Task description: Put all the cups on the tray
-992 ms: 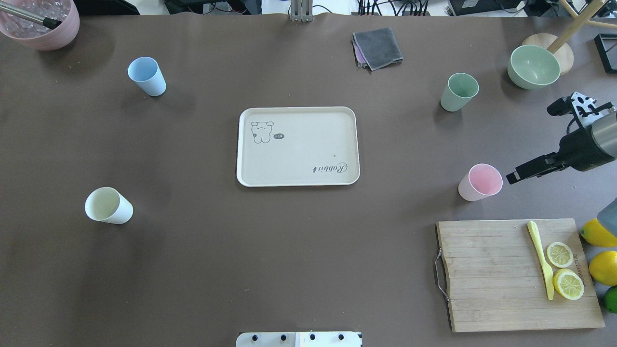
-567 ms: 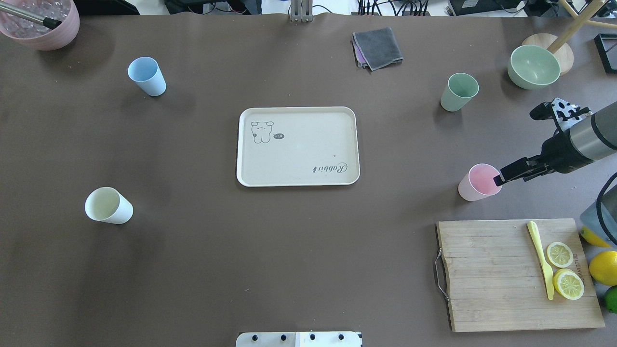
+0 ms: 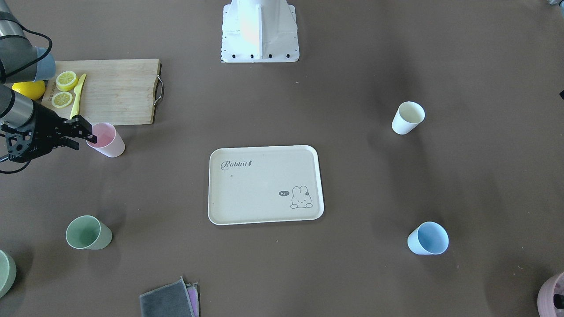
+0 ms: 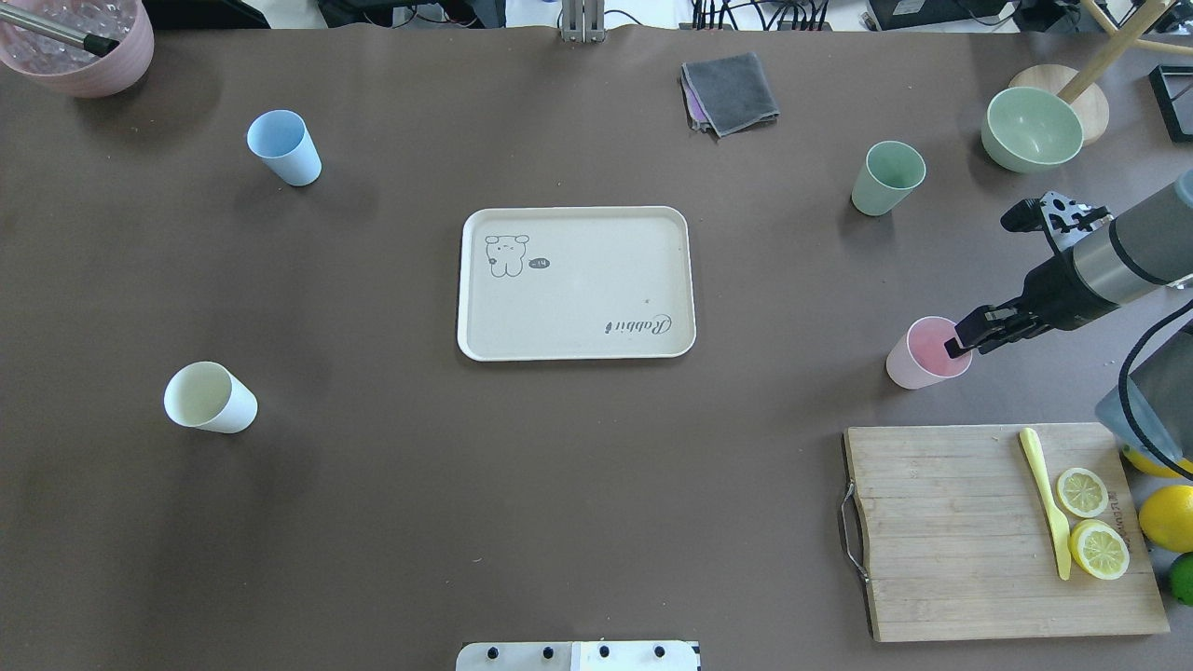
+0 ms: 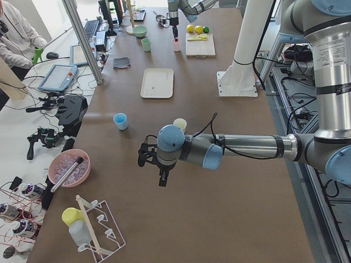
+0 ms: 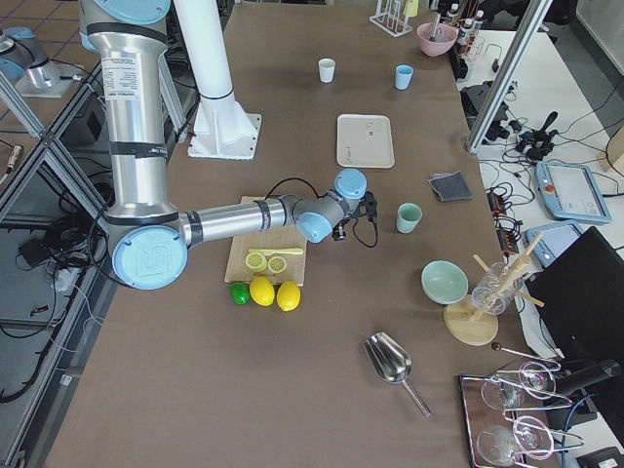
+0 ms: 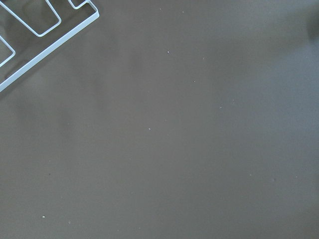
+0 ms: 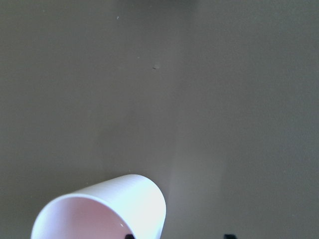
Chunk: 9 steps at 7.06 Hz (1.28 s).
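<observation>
The cream tray (image 4: 578,298) lies at the table's middle and holds nothing. The pink cup (image 4: 915,362) stands right of it. My right gripper (image 4: 965,337) is open at this cup's rim; in the right wrist view the cup (image 8: 114,209) has its near wall between the two fingertips. The sage green cup (image 4: 887,177) stands far right, the light blue cup (image 4: 284,147) far left, the cream-white cup (image 4: 210,398) near left. My left gripper (image 5: 163,182) shows only in the exterior left view, above bare table; I cannot tell whether it is open.
A bamboo cutting board (image 4: 951,531) with lemon slices and a yellow knife lies near the pink cup, whole lemons (image 4: 1165,517) beside it. A green bowl (image 4: 1031,129), a grey cloth (image 4: 730,91) and a mauve pot (image 4: 84,56) stand along the far edge.
My right gripper has come down to the pink cup's rim. The cups and the tray have not moved.
</observation>
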Each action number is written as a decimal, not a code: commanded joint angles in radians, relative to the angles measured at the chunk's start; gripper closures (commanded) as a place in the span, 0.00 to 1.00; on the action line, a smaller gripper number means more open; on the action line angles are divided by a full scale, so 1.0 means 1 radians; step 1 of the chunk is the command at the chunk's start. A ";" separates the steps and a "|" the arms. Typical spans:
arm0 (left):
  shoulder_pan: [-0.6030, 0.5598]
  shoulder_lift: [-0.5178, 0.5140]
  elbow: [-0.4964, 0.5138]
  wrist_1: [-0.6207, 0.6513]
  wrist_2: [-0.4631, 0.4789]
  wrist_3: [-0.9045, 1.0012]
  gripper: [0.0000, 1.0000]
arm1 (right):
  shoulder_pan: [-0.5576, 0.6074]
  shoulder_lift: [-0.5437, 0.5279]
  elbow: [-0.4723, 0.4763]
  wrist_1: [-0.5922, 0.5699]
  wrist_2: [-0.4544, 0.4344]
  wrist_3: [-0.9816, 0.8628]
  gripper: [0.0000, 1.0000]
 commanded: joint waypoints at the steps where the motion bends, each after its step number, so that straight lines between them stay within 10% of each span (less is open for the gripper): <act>1: 0.024 -0.009 -0.002 -0.032 0.001 -0.132 0.03 | -0.001 -0.001 0.016 0.003 0.054 0.001 1.00; 6: 0.275 -0.017 -0.186 -0.039 0.125 -0.457 0.06 | -0.013 0.154 0.074 -0.056 0.058 0.180 1.00; 9: 0.522 -0.048 -0.214 -0.126 0.238 -0.679 0.10 | -0.169 0.363 0.038 -0.154 -0.141 0.318 1.00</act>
